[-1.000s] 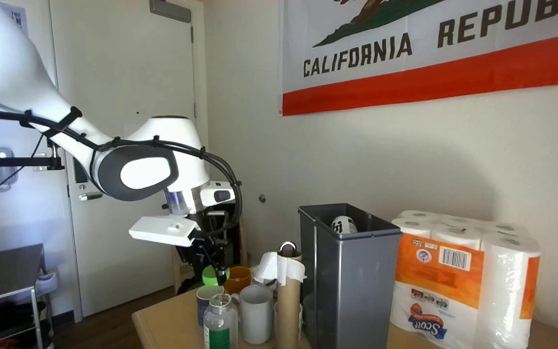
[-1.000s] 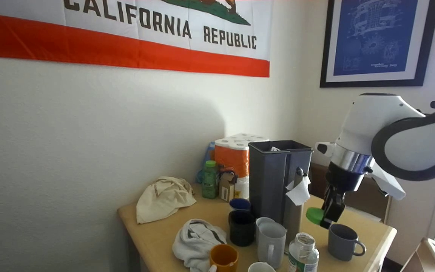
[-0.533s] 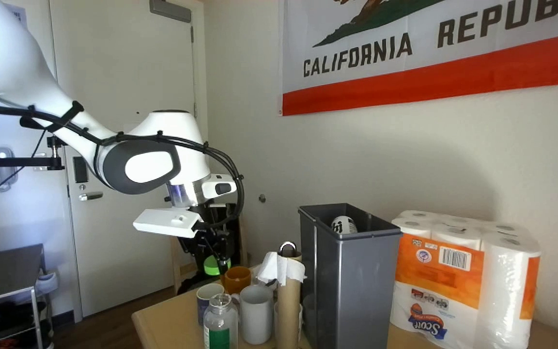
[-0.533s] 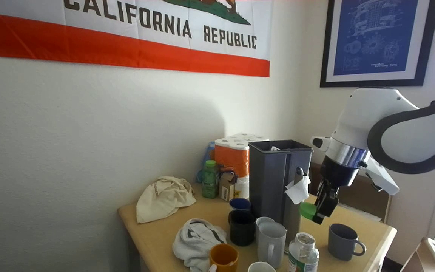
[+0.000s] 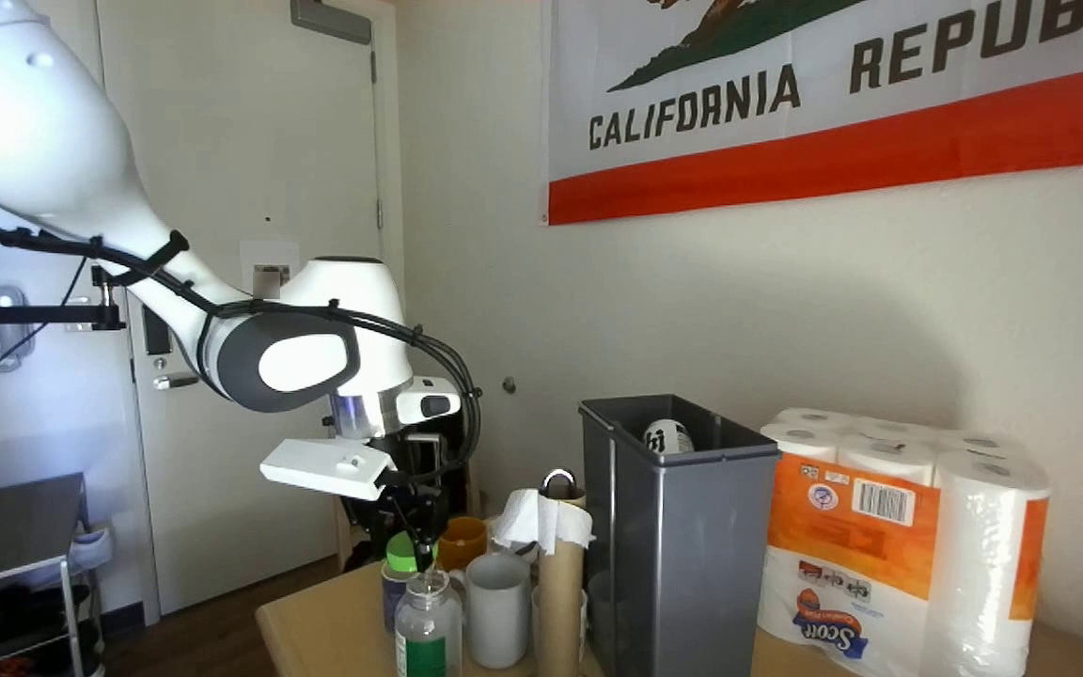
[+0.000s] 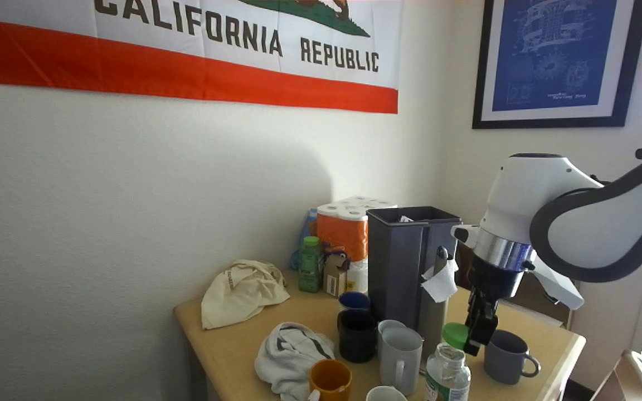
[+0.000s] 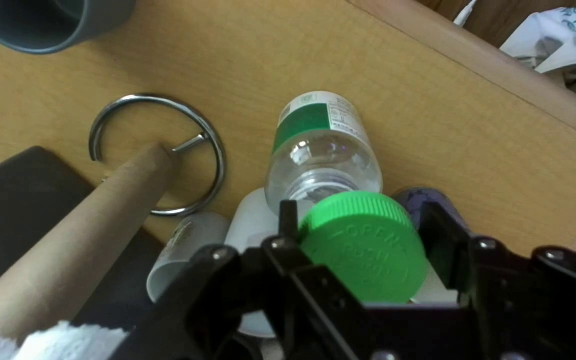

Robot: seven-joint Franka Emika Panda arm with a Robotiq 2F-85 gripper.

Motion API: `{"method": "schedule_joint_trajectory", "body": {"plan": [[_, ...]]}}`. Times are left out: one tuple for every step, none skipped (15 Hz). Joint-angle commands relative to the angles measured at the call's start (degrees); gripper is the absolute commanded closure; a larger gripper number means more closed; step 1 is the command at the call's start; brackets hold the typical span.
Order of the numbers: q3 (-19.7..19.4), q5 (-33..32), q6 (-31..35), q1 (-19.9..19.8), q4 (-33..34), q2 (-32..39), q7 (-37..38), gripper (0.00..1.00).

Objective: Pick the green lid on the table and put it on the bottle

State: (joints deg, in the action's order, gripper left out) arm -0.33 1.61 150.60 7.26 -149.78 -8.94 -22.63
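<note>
The light-green lid point(image 7: 363, 250) is held between the black fingers of my gripper point(image 7: 359, 225); one finger presses each side of its rim. Its top, with raised lettering, faces the wrist camera, and it looks tilted. The clear bottle point(image 7: 325, 150) with a green-and-white label stands uncapped and upright on the tan table point(image 7: 228, 55). In the wrist view the lid overlaps part of the bottle's mouth. In both exterior views the lid point(image 5: 400, 552) point(image 6: 455, 335) is just above and to one side of the bottle point(image 5: 427, 621) point(image 6: 448, 376). The gap between them is hard to judge.
A grey bin point(image 5: 692, 555) and a cardboard tube on a holder point(image 5: 557, 602) stand near the bottle. A grey mug point(image 5: 498, 611), a purple-blue cup point(image 5: 393, 602) and a dark grey mug point(image 6: 506, 356) are close around it. An orange mug point(image 6: 329, 381) stands farther off.
My gripper with the lid first rose slightly, then came down toward the level of the bottle's mouth. The lid stays held. The bottle and mugs have not moved.
</note>
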Motion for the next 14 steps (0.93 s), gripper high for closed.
{"method": "schedule_joint_trajectory", "body": {"plan": [[0.47,-0.72,3.33,-0.63,0.13,2.48,-0.09,0.62],[0.52,-0.77,4.60,-0.72,0.07,3.22,0.02,0.62],[0.62,-1.10,5.48,-0.87,0.10,3.84,0.35,0.62],[0.72,-1.70,6.86,-1.08,0.05,4.52,0.69,0.62],[0.77,-2.32,7.99,-1.29,0.08,5.17,1.07,0.62],[0.79,-2.88,8.76,-1.48,0.16,5.84,1.35,0.62],[0.81,-3.60,9.51,-1.69,0.21,6.47,1.67,0.62],[0.82,-4.15,9.96,-1.90,0.24,7.04,1.83,0.62],[0.83,-4.56,10.44,-2.08,0.25,7.52,1.79,0.62],[0.84,-4.64,10.63,-2.23,0.29,7.92,1.69,0.62],[0.87,-4.53,10.76,-2.34,0.30,8.23,1.58,0.62],[0.91,-4.32,10.99,-2.40,0.39,8.29,1.48,0.62],[0.92,-4.00,11.14,-2.45,0.37,8.34,1.27,0.62],[0.95,-3.88,11.37,-2.47,0.33,8.38,1.26,0.62]]}}
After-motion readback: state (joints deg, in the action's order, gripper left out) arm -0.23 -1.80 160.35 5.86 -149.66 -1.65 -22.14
